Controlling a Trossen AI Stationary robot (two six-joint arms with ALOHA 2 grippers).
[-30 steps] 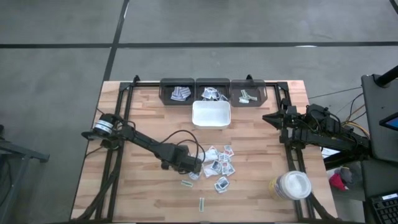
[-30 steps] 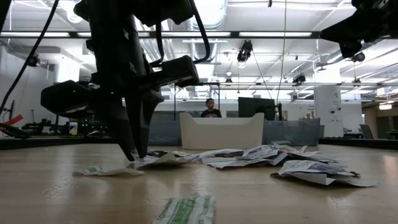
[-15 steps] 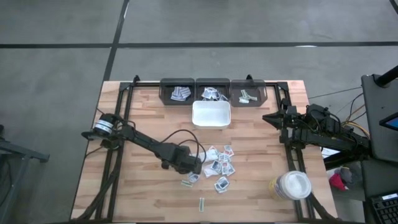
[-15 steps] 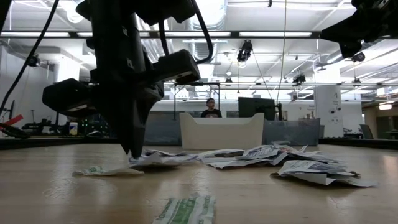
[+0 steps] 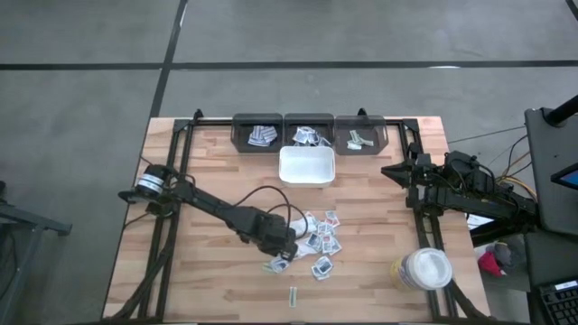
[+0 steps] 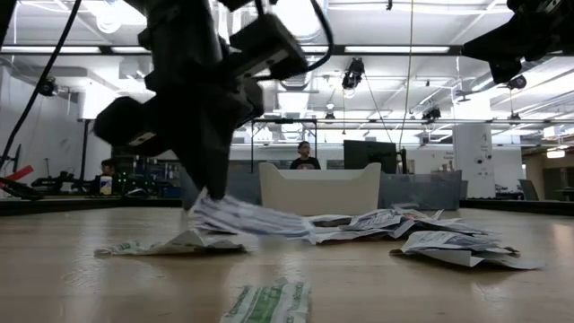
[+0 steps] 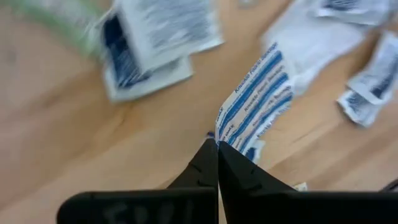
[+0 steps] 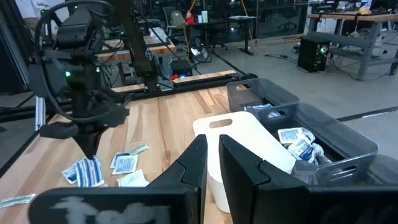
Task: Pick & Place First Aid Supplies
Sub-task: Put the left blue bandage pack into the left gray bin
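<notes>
Now the left gripper (image 7: 217, 142) is clamped on a blue-striped packet (image 7: 256, 103), lifted just off the counter (image 5: 208, 171) at the pile's (image 5: 321, 233) nine o'clock edge; the right gripper (image 5: 390, 170) waits at three o'clock, fingers slightly apart.

Even, bright overhead light fills the high view, with soft shadows. In the low view ceiling fixtures (image 6: 386, 49) glare at 12 o'clock and the left arm (image 6: 193, 99) smears with motion. The left wrist view blurs toward 10 o'clock; the near packet (image 6: 267, 303) is in focus.
</notes>
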